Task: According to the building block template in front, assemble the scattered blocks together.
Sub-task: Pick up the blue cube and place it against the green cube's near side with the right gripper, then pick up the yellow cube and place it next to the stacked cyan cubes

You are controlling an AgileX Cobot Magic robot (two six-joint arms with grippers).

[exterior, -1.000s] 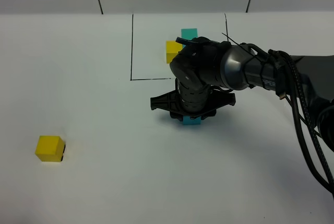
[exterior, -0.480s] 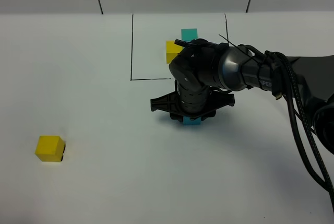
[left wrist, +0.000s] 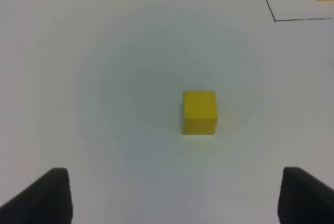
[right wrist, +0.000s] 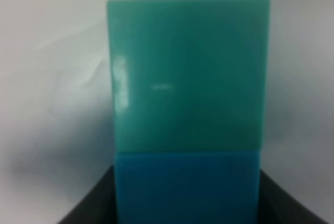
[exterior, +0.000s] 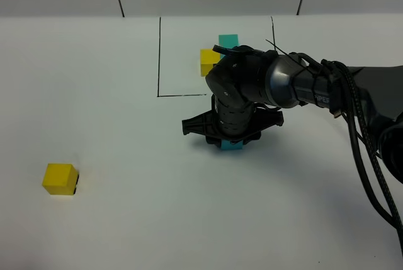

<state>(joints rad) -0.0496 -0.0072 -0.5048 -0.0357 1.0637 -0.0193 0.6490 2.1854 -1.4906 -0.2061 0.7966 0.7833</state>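
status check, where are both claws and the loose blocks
Left claw open, yellow cube ahead of it, untouched. Right claw shut on blue cube, flush against teal cube, outside the template frame. Nothing seen blocking.

The right arm is glossy black, with a grey metallic cylindrical link bearing small white lettering. Thick black cables run bundled alongside it. Its black wrist housing is ribbed, with flat wing-like side brackets. The left gripper shows two matte black fingers.
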